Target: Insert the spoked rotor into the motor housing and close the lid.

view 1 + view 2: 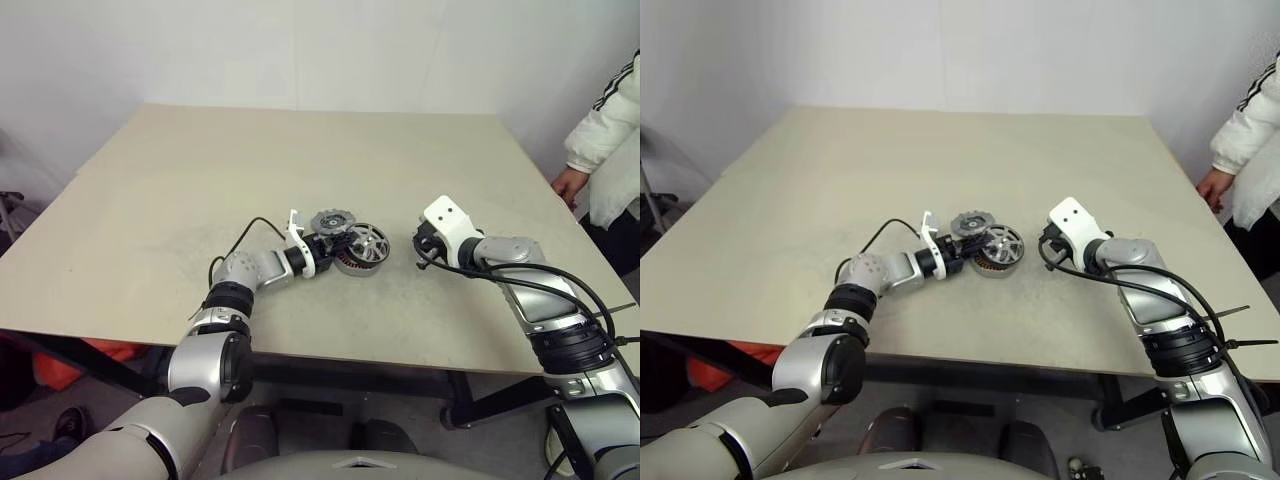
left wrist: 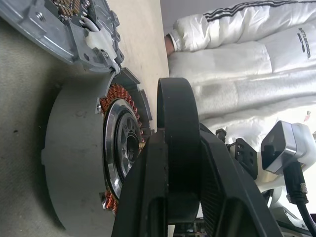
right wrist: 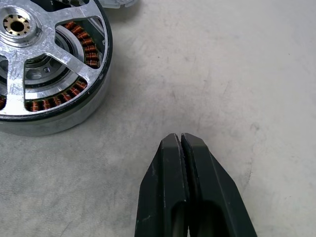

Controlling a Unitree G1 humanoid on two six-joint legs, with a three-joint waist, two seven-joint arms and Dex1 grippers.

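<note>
Rotor (image 1: pixel 366 242) sits mid-table on housing (image 1: pixel 352 264), lid (image 1: pixel 328 220) just behind. Left gripper (image 1: pixel 333 246) pinches its black rim, I think; right gripper (image 3: pixel 182 144) shut, empty. Metal, stiff, prob heavy n slippery.

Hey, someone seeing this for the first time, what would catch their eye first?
Probably the spoked rotor, tilted over the motor housing near the middle of the table, held at its black rim by the left pincer. Just behind lies the grey scalloped lid. The right pincer hovers shut to the right.
</note>
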